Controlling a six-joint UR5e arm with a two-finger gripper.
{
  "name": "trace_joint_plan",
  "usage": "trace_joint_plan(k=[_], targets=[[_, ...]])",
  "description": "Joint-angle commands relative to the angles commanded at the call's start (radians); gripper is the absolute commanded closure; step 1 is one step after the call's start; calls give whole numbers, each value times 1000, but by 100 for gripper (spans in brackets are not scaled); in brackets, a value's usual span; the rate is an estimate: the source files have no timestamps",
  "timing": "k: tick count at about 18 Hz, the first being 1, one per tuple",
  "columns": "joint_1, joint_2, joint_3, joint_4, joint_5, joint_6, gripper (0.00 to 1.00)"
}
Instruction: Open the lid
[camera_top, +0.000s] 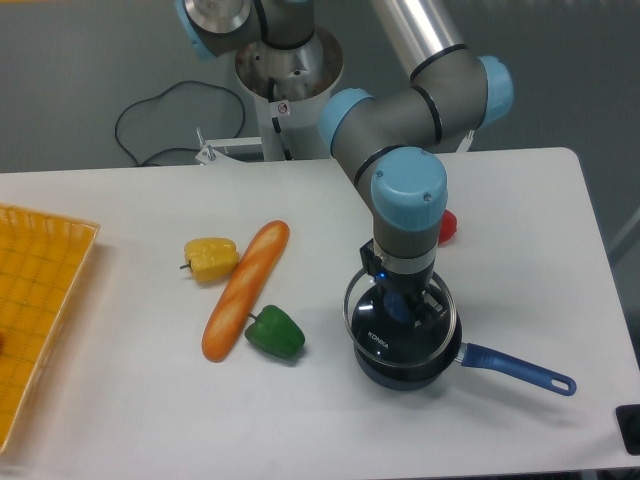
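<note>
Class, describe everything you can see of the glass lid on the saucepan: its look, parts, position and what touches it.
The lid is round, of dark see-through glass with a thin silver metal rim and small white lettering near its front edge. It sits on the dark blue saucepan, roughly level. Its blue knob rises at the centre, mostly hidden by the gripper, which reaches straight down onto it. The fingers stand close on either side of the knob, but whether they are clamped on it cannot be told.

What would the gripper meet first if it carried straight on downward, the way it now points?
The gripper points straight down at the blue knob of the lid, so it would likely meet that knob first, then the lid's glass. Whether the fingers already touch the knob cannot be told.
</note>
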Motion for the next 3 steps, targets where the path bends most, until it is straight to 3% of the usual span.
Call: trace_joint_plan(k=[3], targets=[[0, 0, -2, 0, 6, 0, 64]])
